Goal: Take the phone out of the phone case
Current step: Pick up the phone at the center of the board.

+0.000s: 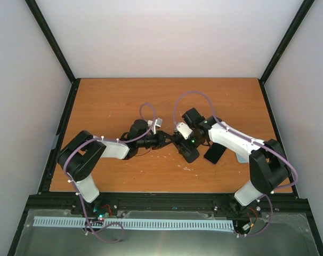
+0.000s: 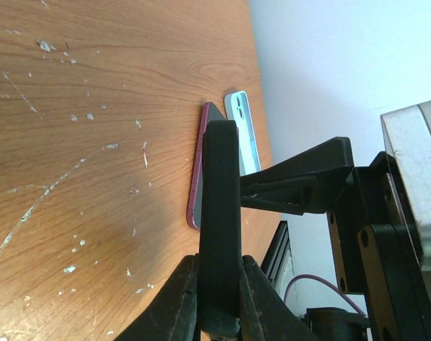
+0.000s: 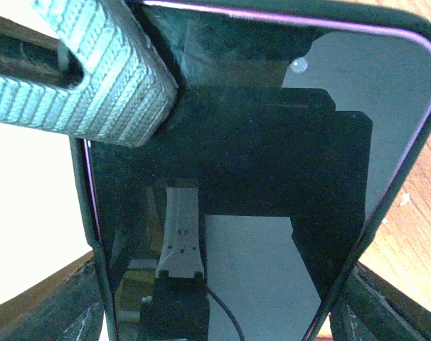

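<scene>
Right fingers (image 3: 72,307) clamp phone (image 3: 258,177) across its width; left fingers (image 3: 94,78) pressed together on case (image 3: 423,35) corner; thin hold may slip

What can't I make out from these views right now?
Top external: both wrists cover the phone case; grip contact unreadable.
Right wrist: the phone fills the frame, lower end cut off by the edge.
Left wrist: the cased phone it pinches is seen edge-on; its faces are hidden.

Lab cell: white walls (image 1: 167,32), black frame (image 1: 50,38), wooden table (image 1: 124,96).
</scene>
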`<state>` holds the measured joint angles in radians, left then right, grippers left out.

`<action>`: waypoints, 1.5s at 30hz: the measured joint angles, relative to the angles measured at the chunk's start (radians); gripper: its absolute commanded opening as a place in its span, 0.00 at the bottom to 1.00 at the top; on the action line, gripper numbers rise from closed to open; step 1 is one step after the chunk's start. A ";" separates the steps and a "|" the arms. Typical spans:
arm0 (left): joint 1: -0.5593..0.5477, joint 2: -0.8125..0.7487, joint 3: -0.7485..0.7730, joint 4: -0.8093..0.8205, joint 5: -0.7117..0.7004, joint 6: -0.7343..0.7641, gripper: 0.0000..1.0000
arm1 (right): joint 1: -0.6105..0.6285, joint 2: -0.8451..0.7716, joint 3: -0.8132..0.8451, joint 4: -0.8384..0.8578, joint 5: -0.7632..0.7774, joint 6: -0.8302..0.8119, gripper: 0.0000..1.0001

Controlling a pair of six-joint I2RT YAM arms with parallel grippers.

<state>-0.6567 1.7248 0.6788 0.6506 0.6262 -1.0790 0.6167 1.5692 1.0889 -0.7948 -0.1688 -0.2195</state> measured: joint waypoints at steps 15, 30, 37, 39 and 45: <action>0.063 -0.128 -0.045 -0.031 0.080 0.109 0.00 | -0.076 -0.120 -0.003 -0.056 -0.135 -0.063 1.00; 0.225 -0.423 -0.106 0.118 0.445 0.252 0.00 | -0.348 -0.432 -0.003 -0.175 -0.723 -0.329 0.59; 0.230 -0.510 -0.093 0.132 0.567 0.283 0.00 | -0.348 -0.397 -0.004 -0.284 -0.927 -0.476 0.48; 0.230 -0.526 -0.084 0.134 0.590 0.286 0.00 | -0.347 -0.394 -0.004 -0.312 -0.970 -0.516 0.47; 0.230 -0.548 -0.064 0.138 0.624 0.286 0.00 | -0.296 -0.394 -0.006 -0.369 -1.025 -0.589 0.47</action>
<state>-0.4263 1.1770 0.6144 0.7883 1.2499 -0.7933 0.3210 1.1748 1.0828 -1.1633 -1.1934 -0.8082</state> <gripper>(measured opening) 0.123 0.477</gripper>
